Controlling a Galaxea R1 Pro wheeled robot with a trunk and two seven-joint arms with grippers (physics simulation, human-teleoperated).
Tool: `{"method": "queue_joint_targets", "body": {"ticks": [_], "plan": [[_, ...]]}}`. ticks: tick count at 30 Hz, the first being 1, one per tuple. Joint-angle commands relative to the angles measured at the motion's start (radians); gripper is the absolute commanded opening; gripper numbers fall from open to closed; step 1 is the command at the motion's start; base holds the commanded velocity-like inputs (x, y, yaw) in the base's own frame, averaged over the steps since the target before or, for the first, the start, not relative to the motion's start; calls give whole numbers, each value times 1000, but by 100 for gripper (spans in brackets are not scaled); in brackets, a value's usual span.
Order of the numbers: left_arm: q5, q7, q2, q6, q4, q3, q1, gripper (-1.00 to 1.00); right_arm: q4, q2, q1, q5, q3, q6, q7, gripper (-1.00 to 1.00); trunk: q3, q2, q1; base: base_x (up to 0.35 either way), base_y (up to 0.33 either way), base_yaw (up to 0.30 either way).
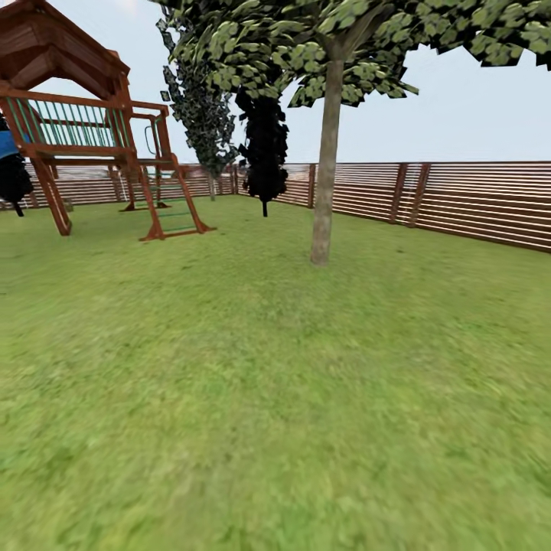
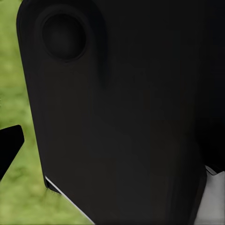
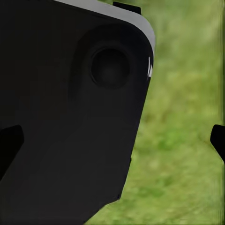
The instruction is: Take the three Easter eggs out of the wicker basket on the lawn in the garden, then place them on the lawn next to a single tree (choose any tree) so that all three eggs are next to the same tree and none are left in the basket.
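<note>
Tree: the tree (image 1: 324, 168) stands right of centre in the middle distance on the lawn (image 1: 252, 383); its pale bare trunk rises straight, and its canopy is cut off by the upper edge of the head view.
Lawn near the trunk: plain mottled grass, blurred in the near part.
Left tool: a dark robot panel (image 2: 122, 112) blocks most of the left wrist view; one black fingertip (image 2: 9, 145) juts in at the edge over grass, and I cannot tell how far the tool is open or whether it holds anything.
Right tool: a similar dark panel (image 3: 70, 117) covers much of the right wrist view; two black fingertips (image 3: 218, 138) show at opposite edges, well apart, with bare grass between them.
Surroundings: a wooden play tower (image 1: 84, 130) with a ladder stands far left, partly cut off; a black cone-shaped tree (image 1: 265, 149) and a leafy grey-green one (image 1: 200, 107) stand far centre.
Boundary: a brown slat fence (image 1: 459, 200) runs along the far side and right.
</note>
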Motion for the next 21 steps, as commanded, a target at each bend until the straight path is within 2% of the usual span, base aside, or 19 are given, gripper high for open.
{"method": "queue_joint_targets", "body": {"ticks": [1,10,21], "plan": [[-1,-3,0,0,-2,-1,1,100,2,0,-1,2,5,0,1,100,-2,0,1,334,0,223],[-1,-3,0,0,-2,-1,1,100,2,0,-1,2,5,0,1,100,-8,0,1,334,0,194],[-1,-3,0,0,-2,0,1,100,2,-1,-1,2,5,0,1,100,-9,0,1,335,0,11]]}}
